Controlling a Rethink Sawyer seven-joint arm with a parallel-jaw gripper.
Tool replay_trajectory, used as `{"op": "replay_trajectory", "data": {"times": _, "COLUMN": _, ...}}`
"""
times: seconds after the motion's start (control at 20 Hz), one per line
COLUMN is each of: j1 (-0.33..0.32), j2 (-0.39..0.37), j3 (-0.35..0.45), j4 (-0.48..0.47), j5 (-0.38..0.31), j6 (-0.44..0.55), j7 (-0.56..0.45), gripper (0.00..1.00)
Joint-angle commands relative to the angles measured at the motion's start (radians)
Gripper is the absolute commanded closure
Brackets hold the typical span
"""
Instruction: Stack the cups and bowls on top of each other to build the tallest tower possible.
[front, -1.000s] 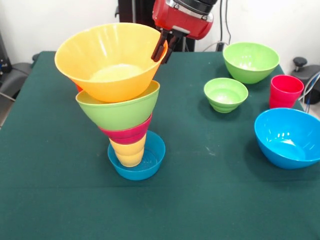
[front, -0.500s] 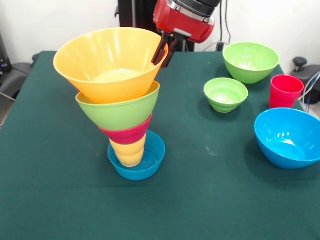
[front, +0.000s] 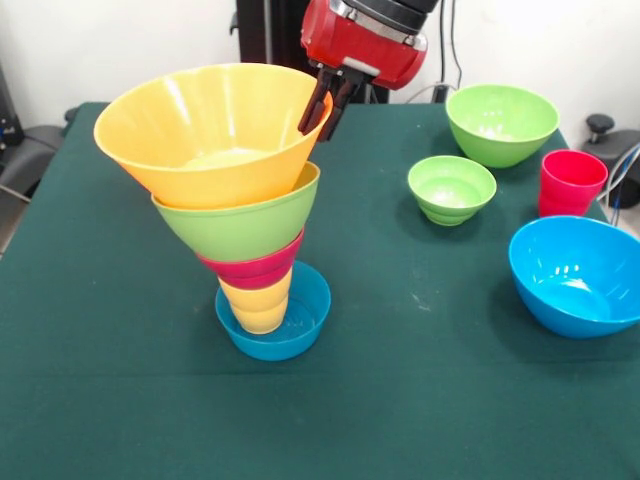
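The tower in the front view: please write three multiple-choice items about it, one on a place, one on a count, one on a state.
1. What is the tower's lowest piece?
A. small blue bowl
B. red cup
C. big green bowl

2. How many green bowls stand apart from the tower?
A. none
B. two
C. four

3. The gripper is
A. open above the table
B. holding the red cup
C. shut on the wide orange bowl's rim

Key: 1 A, the small blue bowl sits on the table under the yellow cup. 2 B, a small green bowl and a big green bowl. 3 C, it grips the wide orange bowl.
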Motion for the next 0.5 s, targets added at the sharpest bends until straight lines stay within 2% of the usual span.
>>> {"op": "replay_trajectory", "data": {"times": 0.05, "j1": 0.003, "j2": 0.026, "j3": 0.054, "j4": -0.044, "j5": 0.027, "j6": -0.038, "j7": 0.131, "gripper": 1.00}}
{"op": "replay_trajectory", "data": {"times": 0.35, "j1": 0.010, "j2": 0.036, "j3": 0.047, "j4": -0.050, "j5": 0.033, "j6": -0.034, "j7": 0.142, "gripper": 1.00}}
{"op": "replay_trajectory", "data": {"times": 0.5, "j1": 0.005, "j2": 0.033, "j3": 0.057, "j4": -0.026, "j5": 0.059, "j6": -0.034, "j7": 0.158, "gripper": 1.00}}
